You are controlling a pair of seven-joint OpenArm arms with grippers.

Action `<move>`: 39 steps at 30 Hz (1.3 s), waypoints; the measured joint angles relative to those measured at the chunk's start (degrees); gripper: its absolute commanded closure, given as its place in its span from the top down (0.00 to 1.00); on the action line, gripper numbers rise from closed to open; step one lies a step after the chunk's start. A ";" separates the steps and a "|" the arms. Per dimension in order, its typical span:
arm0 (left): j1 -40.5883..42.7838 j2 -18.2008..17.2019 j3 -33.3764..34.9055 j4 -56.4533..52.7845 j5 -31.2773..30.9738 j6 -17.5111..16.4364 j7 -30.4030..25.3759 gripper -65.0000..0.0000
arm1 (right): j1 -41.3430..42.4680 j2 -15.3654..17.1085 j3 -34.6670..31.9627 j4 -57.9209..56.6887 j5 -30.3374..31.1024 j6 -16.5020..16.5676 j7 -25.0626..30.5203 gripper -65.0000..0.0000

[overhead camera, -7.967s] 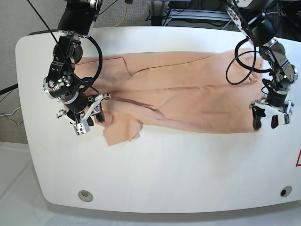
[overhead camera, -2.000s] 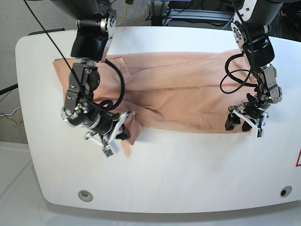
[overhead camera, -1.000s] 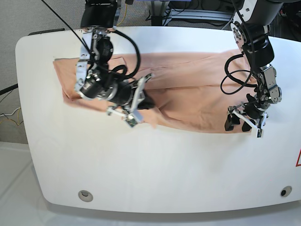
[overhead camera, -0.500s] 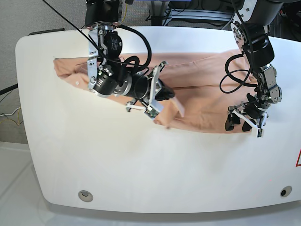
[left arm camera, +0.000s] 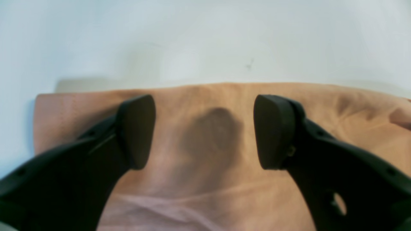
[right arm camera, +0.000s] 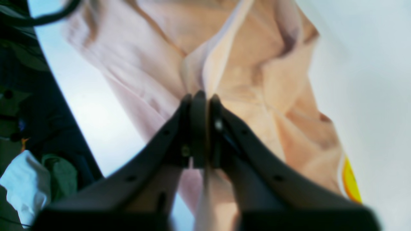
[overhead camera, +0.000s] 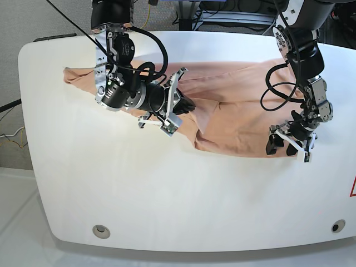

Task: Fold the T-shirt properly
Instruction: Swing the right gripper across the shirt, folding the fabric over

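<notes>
The peach T-shirt (overhead camera: 239, 111) lies wrinkled across the far half of the white table (overhead camera: 183, 200), reaching from the far left to the right side. In the base view my right gripper (overhead camera: 188, 103) sits over the shirt's middle. The right wrist view shows this gripper (right arm camera: 199, 96) shut on a raised fold of the T-shirt (right arm camera: 257, 64), with a yellow mark (right arm camera: 350, 176) on a nearby edge. My left gripper (overhead camera: 288, 146) hovers open at the shirt's near right corner. Its fingers (left arm camera: 138, 128) straddle flat fabric (left arm camera: 353, 109) just inside the hem, holding nothing.
Black cables loop around both arms above the shirt. Two round holes (overhead camera: 100, 230) (overhead camera: 337, 226) sit near the table's front corners. A red marking (overhead camera: 352, 186) shows at the right edge. Clutter and wires lie behind the table's far edge.
My right arm has swept rightward with the pinched fabric, dragging the shirt's left part over toward the middle. The left arm has moved sideways and down.
</notes>
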 measured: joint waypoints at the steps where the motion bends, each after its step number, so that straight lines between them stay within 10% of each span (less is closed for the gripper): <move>1: 0.00 0.00 -0.02 0.07 0.02 0.00 0.02 0.70 | 0.02 0.02 0.00 -0.02 -0.13 -0.02 0.02 0.24; 6: 0.04 -0.02 0.04 0.11 -0.02 -0.02 0.02 0.69 | 0.22 0.17 -1.55 -0.02 -1.03 -0.02 0.26 0.53; 21: -0.68 -1.66 0.26 -0.24 0.22 0.11 1.22 0.69 | 1.20 0.50 -0.98 0.13 -0.02 -0.02 3.41 0.54; 30: -0.13 -2.60 0.20 -0.28 -0.11 0.20 0.94 0.69 | 1.51 0.22 3.19 -1.62 -0.02 -0.15 14.25 0.54; 39: 0.33 -2.73 1.38 0.11 -1.18 0.20 0.48 0.69 | 1.27 5.35 5.44 -5.20 -0.83 0.24 17.29 0.54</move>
